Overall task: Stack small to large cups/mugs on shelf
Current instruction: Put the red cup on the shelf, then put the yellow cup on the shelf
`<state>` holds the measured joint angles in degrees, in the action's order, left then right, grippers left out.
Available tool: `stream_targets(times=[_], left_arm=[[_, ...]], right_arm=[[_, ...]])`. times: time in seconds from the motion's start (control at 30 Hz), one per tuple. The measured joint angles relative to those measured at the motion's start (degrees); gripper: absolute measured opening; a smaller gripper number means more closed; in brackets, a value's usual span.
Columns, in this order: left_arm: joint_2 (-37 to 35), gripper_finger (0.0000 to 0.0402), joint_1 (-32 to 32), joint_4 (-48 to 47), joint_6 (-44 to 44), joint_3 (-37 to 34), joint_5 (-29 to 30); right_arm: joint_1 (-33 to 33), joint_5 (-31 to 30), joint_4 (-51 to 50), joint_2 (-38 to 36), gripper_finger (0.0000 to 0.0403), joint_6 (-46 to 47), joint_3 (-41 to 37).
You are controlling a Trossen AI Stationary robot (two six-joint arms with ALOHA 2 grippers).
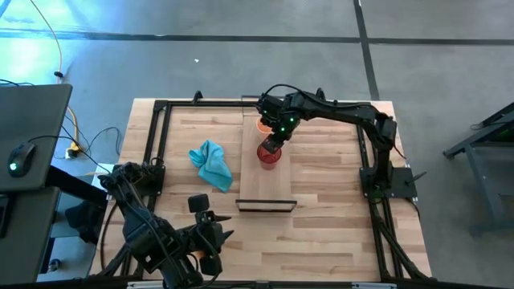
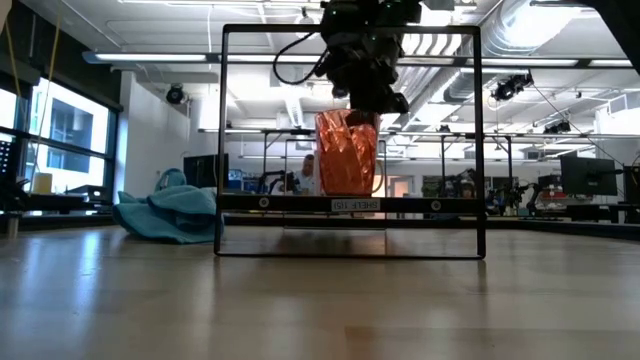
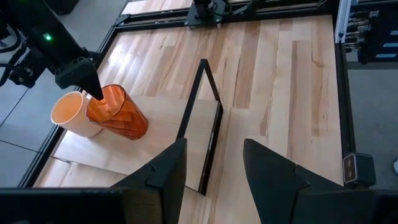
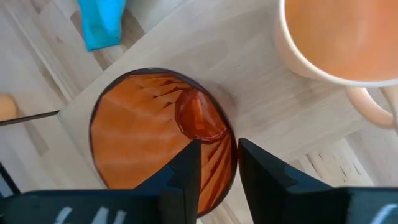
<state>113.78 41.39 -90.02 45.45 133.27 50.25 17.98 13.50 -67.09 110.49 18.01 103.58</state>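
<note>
At the near edge of the table, in the high view, the left gripper (image 1: 215,233) waited high and clear of the work, its two dark fingers (image 3: 166,171) spread well apart with nothing between them. Farther in, the teal cloth (image 1: 212,164) lay crumpled on the tabletop (image 1: 329,201), left of the shelf (image 1: 269,189). The shelf ran away from the near side as a narrow light-wood board, with its dark raised lip (image 1: 267,205) at the near end.

On the shelf, about midway along, stood the dark red patterned cup (image 1: 269,155), upright. The right wrist view looked down into it: ribbed orange-red walls, and its darker red bottom. The right gripper (image 1: 275,144) was directly above this cup's rim. Its fingers (image 4: 180,171) straddled the far wall of the cup, one inside and one outside, with a narrow gap between them; whether they pressed on the wall could not be told.

Just beyond, touching or nearly touching the red cup, stood the pale orange mug (image 1: 263,125), upright on the far part of the shelf, its handle (image 4: 370,106) showing in the right wrist view.
</note>
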Motion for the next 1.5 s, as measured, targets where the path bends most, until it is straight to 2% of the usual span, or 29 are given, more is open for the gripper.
stream_targets(times=[0.23,0.57,0.67,0.83,1.07,1.2,1.33,1.5], left_arm=[[0.00,0.0147,-0.12,0.00,-0.24,0.00,0.25],[0.00,0.0147,-0.12,0.00,-0.20,0.00,-0.26],[0.00,0.0147,-0.12,0.00,-0.49,0.00,-2.34],[0.00,0.0147,-0.07,0.00,-2.69,0.00,-9.52],[0.00,0.0147,0.29,0.00,-5.11,0.00,-14.55],[-0.09,0.0147,0.76,0.01,-6.21,-0.57,-15.30],[-1.25,0.0147,1.27,0.02,-6.01,-4.31,-15.43],[-4.64,0.0147,1.55,0.00,-2.39,-12.64,-17.74]], right_arm=[[-0.11,0.02,-0.74,-0.23,0.0121,-0.05,4.18],[-0.31,-0.46,-5.86,-0.26,0.0124,-1.48,10.65],[-1.10,-0.18,-10.58,-0.26,0.0124,-4.02,13.87],[-3.39,4.02,-16.92,-0.28,0.0124,-9.59,20.72],[-7.71,10.91,-18.92,-0.29,0.0124,-17.61,31.38],[-10.25,17.00,-13.06,-4.16,0.0124,-21.55,28.63],[-12.62,17.85,-11.74,-7.36,0.0124,-24.81,28.45],[-15.23,17.84,-9.42,-10.82,0.0124,-26.02,28.36]])
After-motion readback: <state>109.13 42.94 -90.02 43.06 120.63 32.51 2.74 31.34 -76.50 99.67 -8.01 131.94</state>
